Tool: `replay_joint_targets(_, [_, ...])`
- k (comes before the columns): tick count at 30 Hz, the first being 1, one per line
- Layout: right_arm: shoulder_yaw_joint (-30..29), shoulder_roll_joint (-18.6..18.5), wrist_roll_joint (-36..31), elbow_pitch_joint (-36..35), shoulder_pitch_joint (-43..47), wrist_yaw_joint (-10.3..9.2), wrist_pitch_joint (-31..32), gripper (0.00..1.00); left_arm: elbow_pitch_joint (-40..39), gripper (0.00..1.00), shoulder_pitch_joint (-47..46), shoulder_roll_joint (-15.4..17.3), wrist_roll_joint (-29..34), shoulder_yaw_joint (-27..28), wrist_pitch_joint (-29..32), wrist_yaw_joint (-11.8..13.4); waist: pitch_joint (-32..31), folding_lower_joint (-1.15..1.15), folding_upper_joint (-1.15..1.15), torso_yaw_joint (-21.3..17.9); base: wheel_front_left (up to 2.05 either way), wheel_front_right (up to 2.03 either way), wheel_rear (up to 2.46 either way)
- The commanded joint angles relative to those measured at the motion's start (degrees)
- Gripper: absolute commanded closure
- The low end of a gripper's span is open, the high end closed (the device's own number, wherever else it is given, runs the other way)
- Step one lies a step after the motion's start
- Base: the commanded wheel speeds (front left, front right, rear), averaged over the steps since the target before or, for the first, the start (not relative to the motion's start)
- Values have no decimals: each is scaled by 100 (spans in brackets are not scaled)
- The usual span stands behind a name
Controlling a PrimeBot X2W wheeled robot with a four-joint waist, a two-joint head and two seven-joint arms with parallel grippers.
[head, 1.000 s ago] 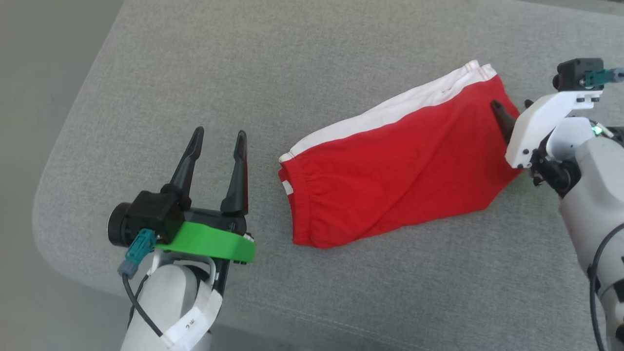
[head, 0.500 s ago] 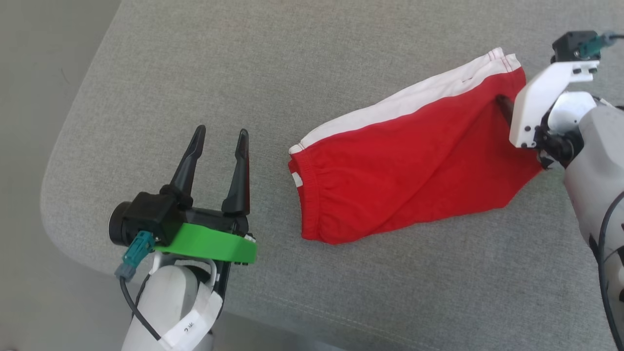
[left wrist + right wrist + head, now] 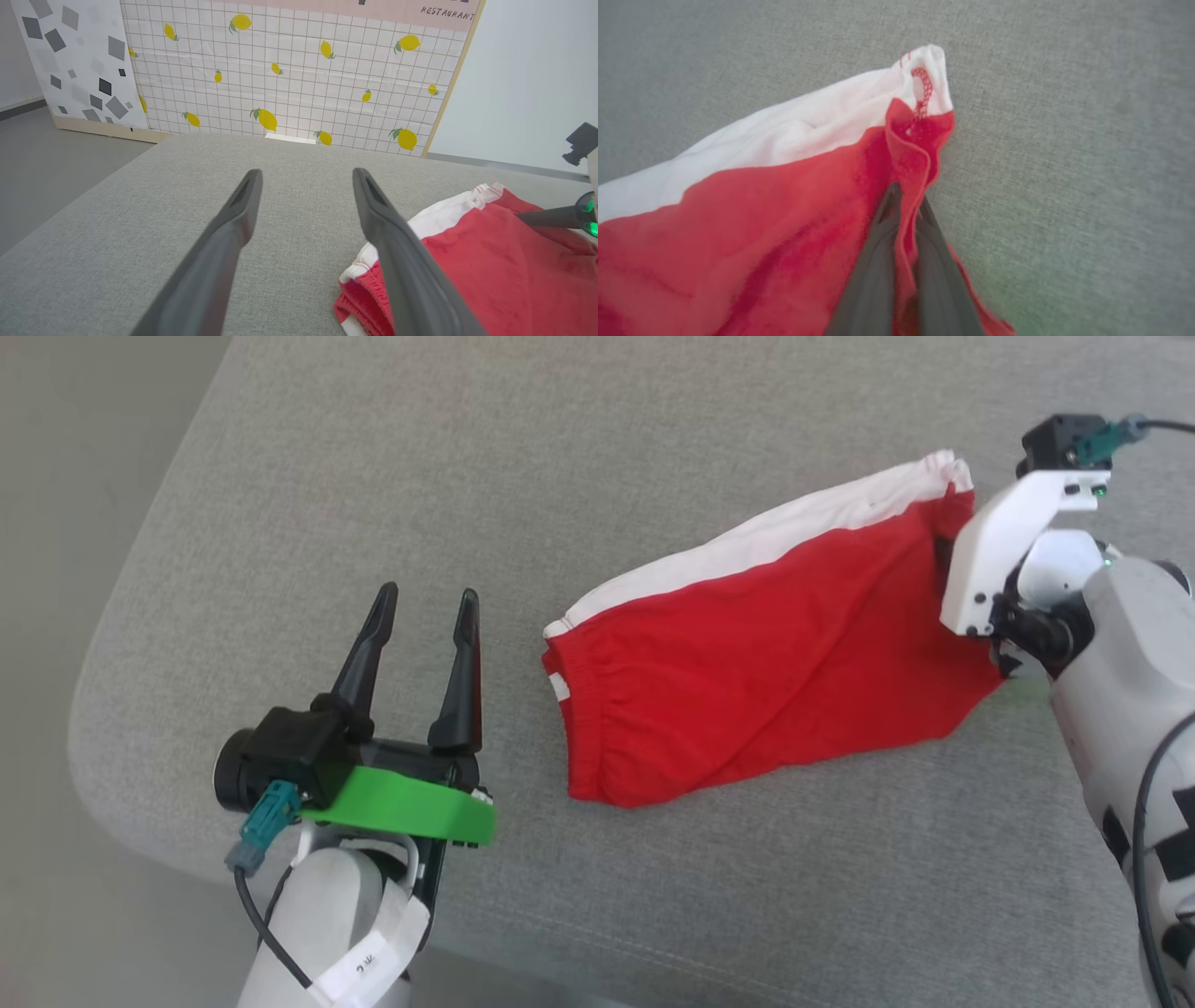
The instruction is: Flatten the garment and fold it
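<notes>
Red shorts, the garment [image 3: 766,653], lie on a grey upholstered cushion [image 3: 560,448], right of centre in the head view. Long axis runs on a diagonal: gathered waistband [image 3: 588,719] at the near-left end, leg hem [image 3: 920,135] at the far-right end, white stripe [image 3: 747,546] along the far edge. Cloth is not flat; a slanting crease crosses the red panel and the lower edge is uneven. Right end effector [image 3: 907,200] sits at the hem end, fingers pressed together on a fold of red fabric at the hem edge, which stands up as a small ridge between them. Left end effector [image 3: 428,591] is spread and empty, hovering over bare cushion just left of the waistband, not touching it. From that one, the garment lies to its right and a little forward; the wrist view puts the waistband corner right beside the right-hand finger. Judgement: with the hem end already held, flattening turns on the waistband end, and the left arm is plainly the nearer. A short sideways reach would take it, then a pull along the diagonal.
</notes>
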Motion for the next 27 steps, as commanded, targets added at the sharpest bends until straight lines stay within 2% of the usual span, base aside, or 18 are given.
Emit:
replay_joint_targets(1, [-2, -102, 60, -60, 171, 24, -45, 100, 31, 0, 97, -24, 13, 13, -21, 1, -120, 0, 0, -106, 0, 0, 0])
replay_joint_targets(9, [-252, -634, 73, -304, 607, 24, -354, 100, 115, 0, 271, -24, 99, 70, -21, -64, -448, 0, 0, -406, 0, 0, 0])
replay_joint_targets(17, [-880, -1219, -705, -142, 933, 24, -663, 100, 209, 0, 415, -25, 158, 65, -21, -125, -640, 0, 0, -673, 0, 0, 0])
replay_joint_targets(22, [-1137, -1229, -1324, -304, 900, 24, -608, 100, 228, 0, 424, -25, 177, 64, -22, -143, -660, 0, 0, -769, 0, 0, 0])
replay_joint_targets(27, [-1172, -843, -1995, -1007, 904, 24, -187, 100, 256, 0, 420, -25, 187, 30, -22, -162, -699, 0, 0, -766, 0, 0, 0])
